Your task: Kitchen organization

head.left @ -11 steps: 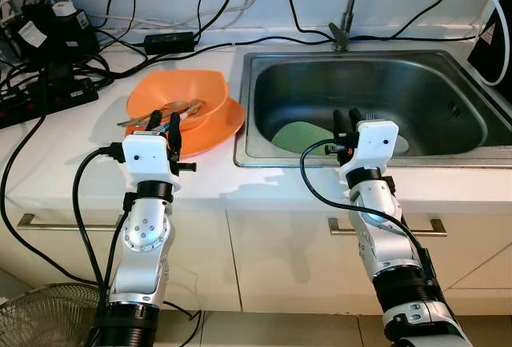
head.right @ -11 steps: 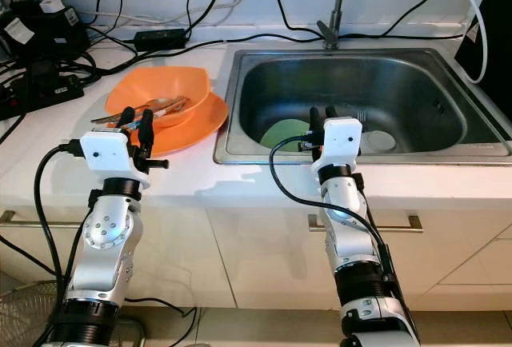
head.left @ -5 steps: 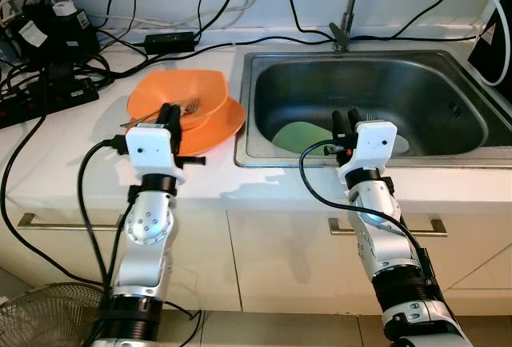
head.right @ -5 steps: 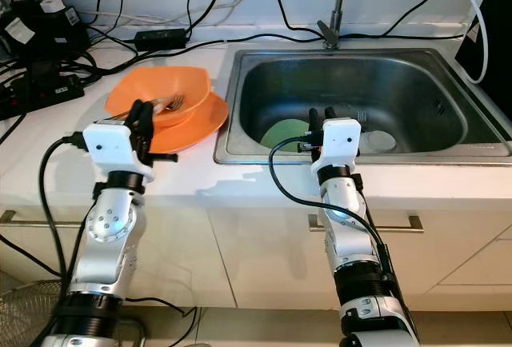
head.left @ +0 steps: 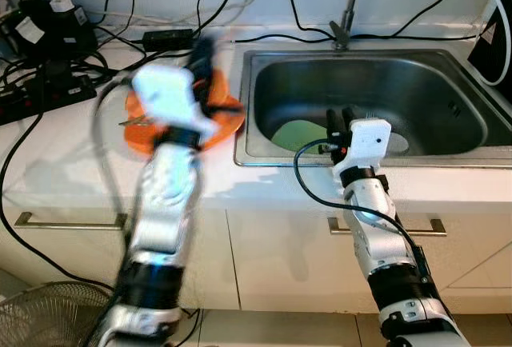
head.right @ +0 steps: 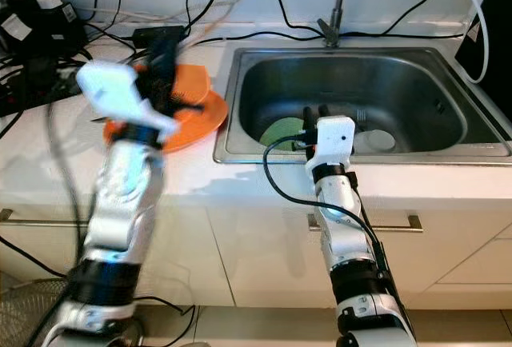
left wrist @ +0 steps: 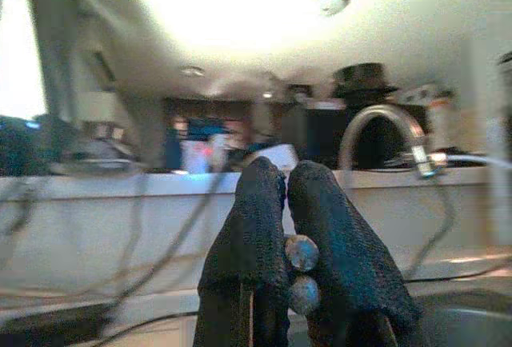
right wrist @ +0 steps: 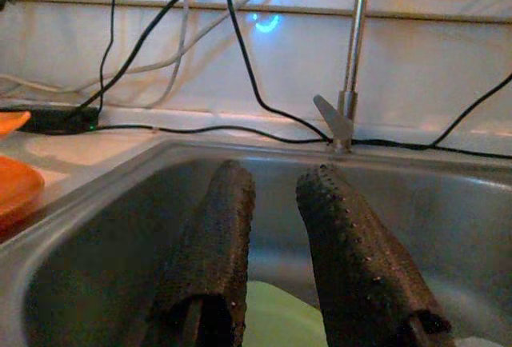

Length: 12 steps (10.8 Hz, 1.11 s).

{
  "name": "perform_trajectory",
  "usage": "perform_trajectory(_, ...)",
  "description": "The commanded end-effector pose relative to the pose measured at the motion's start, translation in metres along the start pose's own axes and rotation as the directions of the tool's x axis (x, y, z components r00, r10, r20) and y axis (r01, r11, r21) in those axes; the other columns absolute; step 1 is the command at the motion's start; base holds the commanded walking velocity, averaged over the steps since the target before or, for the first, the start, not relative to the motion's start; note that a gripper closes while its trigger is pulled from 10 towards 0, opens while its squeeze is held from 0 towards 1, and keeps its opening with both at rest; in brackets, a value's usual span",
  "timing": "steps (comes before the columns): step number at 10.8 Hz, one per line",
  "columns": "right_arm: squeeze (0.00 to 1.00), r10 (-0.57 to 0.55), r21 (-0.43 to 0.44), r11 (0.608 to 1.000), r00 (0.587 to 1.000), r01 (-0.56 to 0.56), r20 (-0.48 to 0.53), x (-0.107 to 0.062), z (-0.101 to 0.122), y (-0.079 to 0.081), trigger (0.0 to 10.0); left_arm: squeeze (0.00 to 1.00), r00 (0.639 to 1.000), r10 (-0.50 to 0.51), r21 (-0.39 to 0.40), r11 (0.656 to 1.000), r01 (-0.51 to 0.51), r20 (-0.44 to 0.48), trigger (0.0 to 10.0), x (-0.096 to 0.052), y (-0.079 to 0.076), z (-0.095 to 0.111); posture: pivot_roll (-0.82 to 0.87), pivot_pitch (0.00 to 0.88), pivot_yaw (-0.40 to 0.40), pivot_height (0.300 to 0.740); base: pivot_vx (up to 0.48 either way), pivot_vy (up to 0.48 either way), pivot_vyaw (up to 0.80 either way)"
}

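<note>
An orange bowl (head.right: 196,87) sits on an orange plate (head.left: 228,115) on the white counter left of the sink (head.left: 448,67); a utensil handle (head.left: 130,121) sticks out at the plate's left. My left arm is motion-blurred and raised over the dishes, its gripper (head.left: 204,49) pointing at the back wall. In the left wrist view its fingers (left wrist: 256,203) are shut, with two small silvery round bits between them that I cannot identify. My right gripper (head.left: 340,115) stands open over the sink's front rim, above a green plate (head.left: 298,134) on the sink floor.
A tap (head.left: 346,19) rises behind the sink. Power strips and many black cables (head.left: 48,83) crowd the counter's back left. A pale dish (head.left: 400,143) lies beside the green plate. A black object (head.left: 496,43) stands at far right. A fan (head.left: 40,315) is on the floor.
My left arm has swung quickly up and to the right, from the plate's front edge to above the bowl. The right gripper has shifted slightly left.
</note>
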State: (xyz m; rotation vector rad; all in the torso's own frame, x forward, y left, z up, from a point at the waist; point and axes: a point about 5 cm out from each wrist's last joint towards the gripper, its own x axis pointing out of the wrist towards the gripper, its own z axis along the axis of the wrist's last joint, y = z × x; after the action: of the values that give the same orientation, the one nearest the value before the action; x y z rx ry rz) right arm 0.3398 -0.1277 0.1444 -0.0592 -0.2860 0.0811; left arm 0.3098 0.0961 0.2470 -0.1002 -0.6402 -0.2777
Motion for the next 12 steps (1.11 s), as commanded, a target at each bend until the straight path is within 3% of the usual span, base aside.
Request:
perform_trajectory(1,0.00,0.032,-0.045,0.999,0.999,-0.030,0.040,0.004,0.007,0.004,10.0,0.00,1.000,-0.029,-0.066,0.997,0.029,0.002,10.0,0.004,-0.006,0.004,0.12,0.000,0.044,0.740,0.000,0.000,0.00)
perform_trajectory(2,1.00,0.063,-0.085,0.995,0.997,-0.058,0.055,0.004,0.009,0.007,10.0,0.00,0.999,-0.050,-0.138,0.989,0.047,-0.015,10.0,0.005,-0.012,0.002,0.12,0.000,0.048,0.740,0.000,0.000,0.00)
perform_trajectory(3,1.00,0.101,-0.174,0.981,0.992,-0.087,0.069,0.004,0.011,0.010,10.0,0.00,0.995,-0.079,-0.217,0.974,0.065,-0.055,10.0,0.004,-0.018,-0.004,0.11,0.000,0.050,0.740,0.000,0.000,0.00)
perform_trajectory(4,1.00,0.187,-0.345,0.928,0.978,-0.143,0.097,0.003,0.014,0.019,10.0,0.00,0.990,-0.113,-0.278,0.957,0.085,-0.087,10.0,0.002,-0.023,-0.008,0.11,0.000,0.053,0.740,0.000,0.000,0.00)
perform_trajectory(7,1.00,0.187,-0.385,0.913,0.978,-0.139,0.090,0.004,0.011,0.024,10.0,0.00,0.976,-0.171,-0.297,0.946,0.125,-0.132,10.0,-0.001,-0.026,-0.012,0.12,0.000,0.052,0.740,0.000,0.000,0.00)
perform_trajectory(8,0.00,0.171,-0.400,0.909,0.981,-0.122,0.090,0.004,0.011,0.024,10.0,0.00,0.963,-0.217,-0.311,0.937,0.159,-0.162,10.0,-0.004,-0.029,-0.015,0.12,0.000,0.053,0.740,0.000,0.000,0.00)
perform_trajectory(12,0.00,0.156,-0.417,0.903,0.982,-0.100,0.102,0.005,0.012,0.023,10.0,0.00,0.909,-0.325,-0.291,0.924,0.247,-0.260,10.0,-0.015,-0.036,-0.027,0.12,0.000,0.051,0.740,0.000,0.000,0.00)
